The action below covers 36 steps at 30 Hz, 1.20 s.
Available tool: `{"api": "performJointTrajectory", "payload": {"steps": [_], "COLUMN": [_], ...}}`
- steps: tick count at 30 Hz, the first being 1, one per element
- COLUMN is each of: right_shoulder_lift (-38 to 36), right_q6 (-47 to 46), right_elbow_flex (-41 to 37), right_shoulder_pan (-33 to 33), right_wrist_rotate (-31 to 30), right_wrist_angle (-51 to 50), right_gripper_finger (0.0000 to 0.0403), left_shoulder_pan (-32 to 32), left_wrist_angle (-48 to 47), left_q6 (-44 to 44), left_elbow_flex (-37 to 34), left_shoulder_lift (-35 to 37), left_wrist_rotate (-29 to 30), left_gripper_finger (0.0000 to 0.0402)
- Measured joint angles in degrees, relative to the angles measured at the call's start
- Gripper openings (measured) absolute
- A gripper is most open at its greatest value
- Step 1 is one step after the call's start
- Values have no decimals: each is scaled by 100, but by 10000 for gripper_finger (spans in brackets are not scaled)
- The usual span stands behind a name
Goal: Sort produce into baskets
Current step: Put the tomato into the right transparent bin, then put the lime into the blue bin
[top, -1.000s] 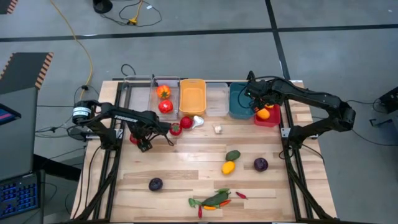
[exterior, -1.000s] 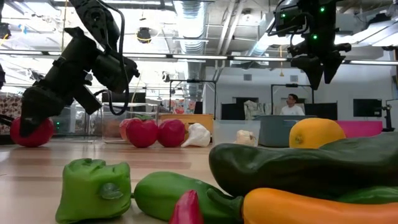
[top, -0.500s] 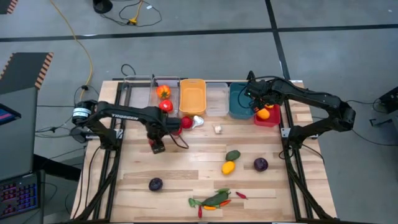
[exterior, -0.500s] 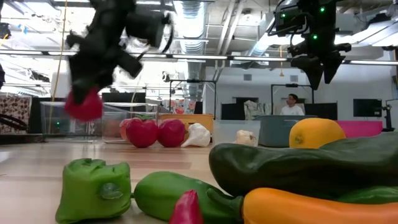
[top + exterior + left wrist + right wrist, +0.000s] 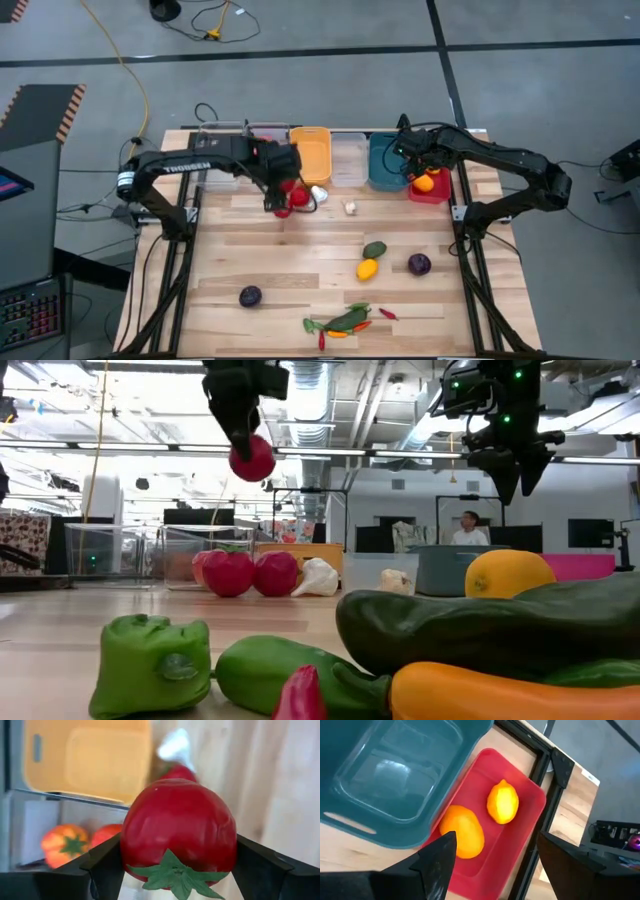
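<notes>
The left gripper (image 5: 177, 865) hangs above the row of bins, near the clear plastic bin (image 5: 262, 158) and the orange-yellow bin (image 5: 311, 155), its fingers (image 5: 102, 867) clamped on a round red toy tomato (image 5: 178, 830). The right gripper (image 5: 492, 855) hovers with fingers apart over the red plastic bin (image 5: 520, 800), which holds an orange citrus (image 5: 462, 831) and a yellow lemon (image 5: 502, 802), beside the teal bin (image 5: 395, 770). More produce lies on the wooden tabletop (image 5: 300, 270).

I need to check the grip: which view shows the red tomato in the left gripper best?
The left wrist view: the red tomato fills it, clamped between both fingers. The low view shows it small, lifted high; in the high view the arm mostly hides it.
</notes>
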State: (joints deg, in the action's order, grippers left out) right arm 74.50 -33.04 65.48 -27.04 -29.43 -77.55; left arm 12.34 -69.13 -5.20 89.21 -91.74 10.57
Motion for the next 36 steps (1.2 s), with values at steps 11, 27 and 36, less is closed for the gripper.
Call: {"api": "performJointTrajectory", "payload": {"steps": [11,27,36], "right_shoulder_lift": [2,349,1198], "right_q6": [-199,-903,-250], "right_elbow_flex": [-1,-1,-1], "right_shoulder_pan": [1448,3593,4398], "right_wrist_rotate": [-4,258,508], "right_wrist_angle": [207,1449,1658], "right_gripper_finger": [304,304,304], "left_shoulder_pan": [1274,1536,1536], "left_wrist_angle": [195,274,460], "left_q6": [-305,-471,-415], "left_elbow_flex": [-416,-424,-424], "left_shoulder_lift": [-28,-28,-28], "left_wrist_rotate": [77,-92,-92], "left_gripper_finger": [298,363,367]}}
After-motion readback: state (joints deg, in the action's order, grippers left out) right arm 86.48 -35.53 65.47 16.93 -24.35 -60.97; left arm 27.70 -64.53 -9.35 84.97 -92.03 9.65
